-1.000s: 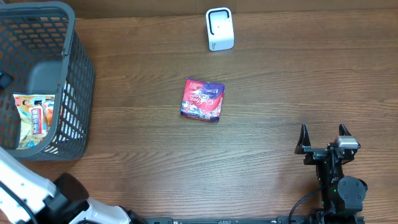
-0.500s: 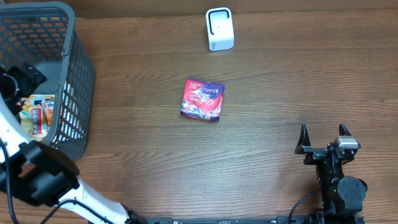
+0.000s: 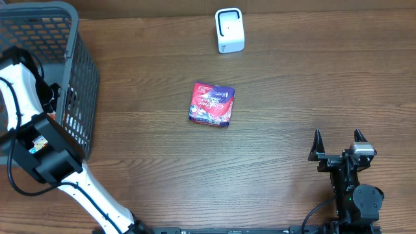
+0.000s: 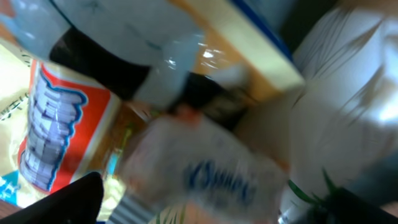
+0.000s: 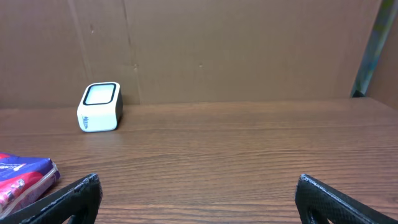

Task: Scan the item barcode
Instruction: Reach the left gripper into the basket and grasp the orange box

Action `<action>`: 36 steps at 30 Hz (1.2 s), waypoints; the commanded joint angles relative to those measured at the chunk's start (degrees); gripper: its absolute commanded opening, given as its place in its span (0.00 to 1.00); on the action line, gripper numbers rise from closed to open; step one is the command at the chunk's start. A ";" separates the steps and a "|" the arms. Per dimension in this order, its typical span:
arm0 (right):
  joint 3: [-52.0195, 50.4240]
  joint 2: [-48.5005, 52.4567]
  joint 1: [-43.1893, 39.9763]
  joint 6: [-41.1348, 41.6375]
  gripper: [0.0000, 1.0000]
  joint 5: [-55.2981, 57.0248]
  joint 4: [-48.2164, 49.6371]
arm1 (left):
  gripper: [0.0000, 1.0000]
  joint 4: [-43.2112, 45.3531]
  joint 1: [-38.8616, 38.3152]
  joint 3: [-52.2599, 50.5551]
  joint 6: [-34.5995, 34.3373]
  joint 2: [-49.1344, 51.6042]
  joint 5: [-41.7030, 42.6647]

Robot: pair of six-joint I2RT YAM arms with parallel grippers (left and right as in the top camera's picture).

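jaws of the left gripper (image 4: pixel 205 204) stand wide, gripping nothing, inside the grey basket (image 3: pixel 83 97) over a tissue pack (image 4: pixel 211 165), apparently to fetch an item for the white scanner (image 3: pixel 229 30). right gripper (image 3: pixel 337 138) rests open, parked clear; a pink and purple Carefree pack lies mid-table.

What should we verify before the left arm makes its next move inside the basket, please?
1. Left gripper open inside the basket: ok.
2. An item gripped: not ok, the jaws are not closed on anything.
3. Barcode on the tissue pack visible: cannot tell, the left wrist view is blurred.
4. Scanner upright with nothing in front of it: ok.
5. Right gripper open and parked away from the scanner: ok.
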 commanded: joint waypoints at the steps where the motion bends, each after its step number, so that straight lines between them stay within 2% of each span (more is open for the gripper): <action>1: -0.59 -0.68 0.28 -0.24 1.00 0.33 0.37 | 0.85 0.66 1.68 -0.15 -2.49 1.29 -2.45; 6: -0.59 -0.68 0.28 -0.24 1.00 0.33 0.37 | 0.50 1.81 2.29 -0.13 -2.45 1.31 1.86; 9: -0.59 -0.68 0.28 -0.24 1.00 0.33 0.37 | 0.23 1.51 2.29 -0.11 -2.36 1.29 4.22; 10: -0.59 -0.68 0.28 -0.24 1.00 0.33 0.37 | 0.19 1.42 2.29 -0.11 -2.23 1.20 5.05; 15: -0.59 -0.68 0.28 -0.24 1.00 0.33 0.37 | 0.24 -0.96 2.29 1.66 -2.23 1.09 7.80; 17: -0.59 -0.68 0.28 -0.24 1.00 0.33 0.37 | 0.29 -2.69 2.38 2.82 -2.25 1.09 7.96; 18: -0.59 -0.68 0.28 -0.24 1.00 0.33 0.37 | 0.33 -4.35 2.36 3.48 -2.23 1.09 7.82; 19: -0.59 -0.68 0.28 -0.24 1.00 0.33 0.37 | 0.44 -5.49 2.36 3.30 -2.23 1.18 7.72; 22: -0.59 -0.68 0.28 -0.24 1.00 0.33 0.37 | 0.53 -5.60 2.23 1.36 -2.23 1.22 7.67; 27: -0.59 -0.68 0.28 -0.24 1.00 0.33 0.37 | 0.53 -3.61 2.29 -3.65 -1.95 1.22 7.26; 28: -0.59 -0.68 0.28 -0.24 1.00 0.35 0.37 | 0.50 -3.04 2.29 -4.63 -1.55 1.22 7.26; 30: -0.59 -0.68 0.28 -0.24 1.00 0.33 0.37 | 0.29 -2.84 2.34 -5.22 -1.55 1.22 7.30; 32: -0.59 -0.68 0.28 -0.24 1.00 0.33 0.37 | 0.04 -2.89 2.34 -5.14 -1.33 1.22 7.32; 36: -0.59 -0.68 0.28 -0.24 1.00 0.33 0.37 | 0.04 -5.77 2.32 -2.01 -1.38 1.20 7.67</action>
